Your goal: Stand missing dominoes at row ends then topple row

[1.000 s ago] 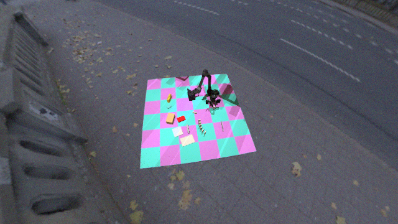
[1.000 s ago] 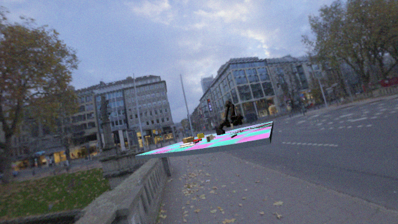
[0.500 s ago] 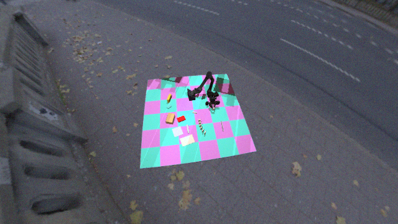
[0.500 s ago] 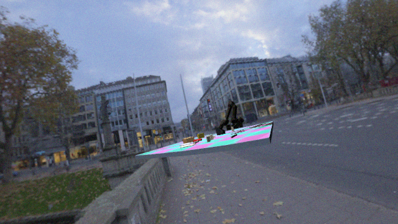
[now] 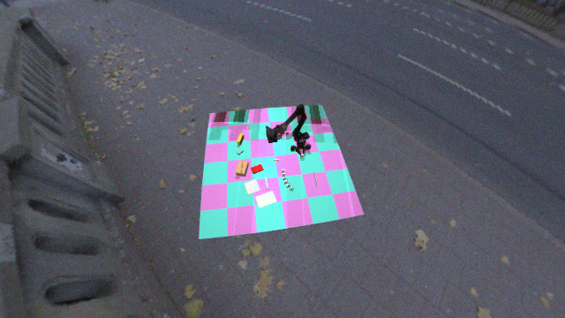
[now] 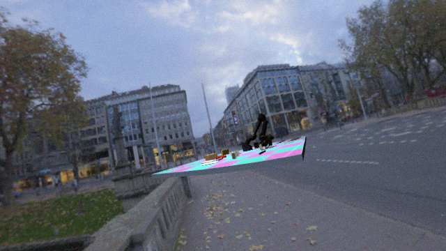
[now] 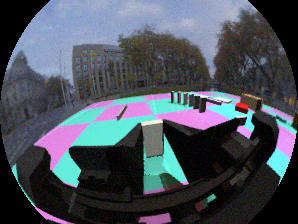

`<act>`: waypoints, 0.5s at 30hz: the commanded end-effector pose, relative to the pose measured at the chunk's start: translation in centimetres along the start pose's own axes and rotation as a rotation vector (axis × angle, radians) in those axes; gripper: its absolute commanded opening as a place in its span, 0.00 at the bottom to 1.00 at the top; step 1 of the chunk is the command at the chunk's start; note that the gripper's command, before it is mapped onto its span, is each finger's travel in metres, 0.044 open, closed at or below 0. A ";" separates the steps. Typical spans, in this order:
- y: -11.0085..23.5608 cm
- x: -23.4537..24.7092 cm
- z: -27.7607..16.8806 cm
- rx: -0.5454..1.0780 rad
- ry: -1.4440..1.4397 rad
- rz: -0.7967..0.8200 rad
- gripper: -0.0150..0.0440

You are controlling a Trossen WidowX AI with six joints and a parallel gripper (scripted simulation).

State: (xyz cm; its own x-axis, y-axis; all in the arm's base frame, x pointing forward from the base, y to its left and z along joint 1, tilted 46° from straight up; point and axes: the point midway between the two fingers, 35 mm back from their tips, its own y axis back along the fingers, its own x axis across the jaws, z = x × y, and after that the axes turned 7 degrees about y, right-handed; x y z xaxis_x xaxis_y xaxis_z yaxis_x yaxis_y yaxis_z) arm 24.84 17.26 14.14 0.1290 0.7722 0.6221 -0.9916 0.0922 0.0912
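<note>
My gripper [image 5: 302, 154] [image 6: 262, 146] [image 7: 152, 124] is shut on a pale domino [image 7: 152, 139] [image 5: 302, 155], held upright between the dark fingers just above the pink and teal checkered mat [image 5: 221, 221] [image 6: 289, 153] [image 7: 100, 119]. A short row of standing dominoes [image 5: 286, 179] [image 7: 189, 100] is farther out on the mat, in front of the gripper in the wrist view. Loose dominoes lie flat on the mat: one [image 5: 314, 177] [image 7: 121, 112] to the right of the row in the top view, one [image 5: 267, 183] to its left, and a small one [image 5: 276, 160] near the arm.
A red block [image 5: 257, 168] [image 7: 242, 107], a tan box [image 5: 242, 168] [image 6: 210, 157], a yellow object [image 5: 240, 139] and two white flat pieces [image 5: 252, 186] [image 5: 266, 199] lie left of the row. The arm's base [image 5: 271, 133] stands at the mat's back.
</note>
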 end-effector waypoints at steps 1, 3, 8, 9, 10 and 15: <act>0.0 -0.1 -0.1 -0.003 -0.005 -0.002 0.44; 0.0 -0.1 -0.1 -0.003 -0.005 -0.002 0.44; 0.0 -0.1 -0.1 -0.003 -0.005 -0.002 0.57; 0.0 -0.1 -0.1 -0.003 -0.005 -0.002 0.61; 0.0 -0.1 -0.1 -0.003 -0.005 -0.002 0.66; 0.0 -0.1 -0.1 -0.003 -0.005 -0.002 0.88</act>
State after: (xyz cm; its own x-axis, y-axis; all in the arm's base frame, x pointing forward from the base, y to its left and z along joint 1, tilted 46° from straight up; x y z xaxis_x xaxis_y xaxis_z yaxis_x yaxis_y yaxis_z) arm 24.82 17.31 14.02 0.1296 0.7724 0.6217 -0.9915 0.0932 0.0909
